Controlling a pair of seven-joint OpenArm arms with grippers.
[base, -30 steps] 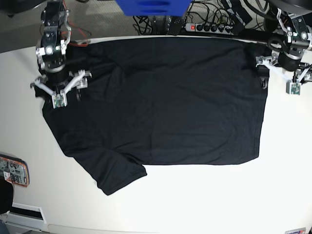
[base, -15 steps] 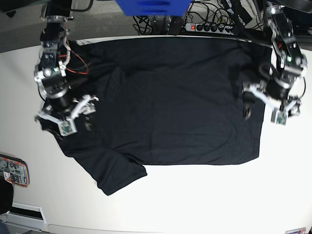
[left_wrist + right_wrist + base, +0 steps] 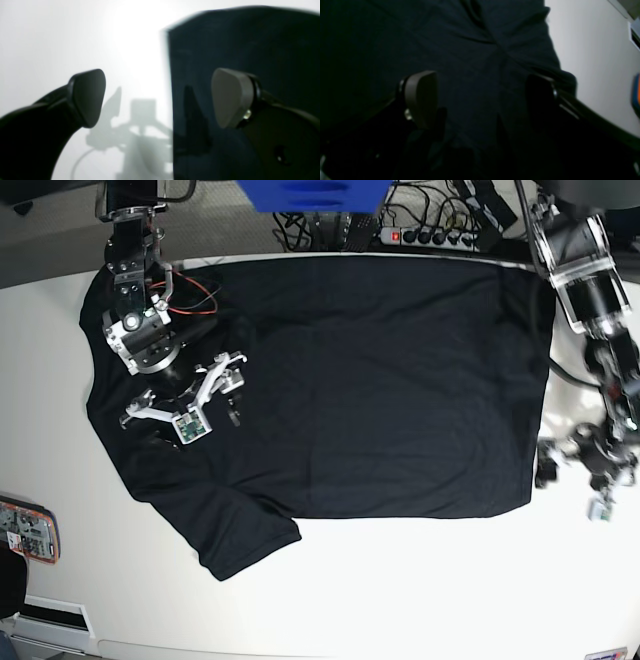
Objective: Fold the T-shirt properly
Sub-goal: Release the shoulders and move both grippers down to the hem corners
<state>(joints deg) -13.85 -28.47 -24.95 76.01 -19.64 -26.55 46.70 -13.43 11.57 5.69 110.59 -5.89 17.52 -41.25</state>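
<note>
Black matte cloth covers most of the white desk [image 3: 400, 580]: the T-shirt [image 3: 360, 380] lies spread flat and unfolded, its body filling the upper and middle of the base view, one sleeve [image 3: 240, 540] reaching toward the lower left of the frame. No fold is visible yet, so the task appears to be at its opening stage. The right hand [image 3: 185, 405], at the left of the base view, hangs over the cloth near the shoulder region, its jaws standing well apart with nothing between them; its wrist view confirms both pads over dark fabric with creases running across, though whether the tips touch the cloth cannot be told. The left hand [image 3: 580, 480], at the lower right of the base view, sits just beside the shirt's straight right-hand edge near its lower corner, also spread wide and empty. Its wrist view shows one pad [image 3: 88, 97] over bare desk and the other pad [image 3: 232, 97] over the cloth, so the jaws straddle the edge; this placement suits pinching the hem. Judged from these positions, the two hands are being staged at opposite ends to lift and carry one side over. A small orange and blue object [image 3: 28, 530] lies at the left edge of the desk, well apart from the work.
</note>
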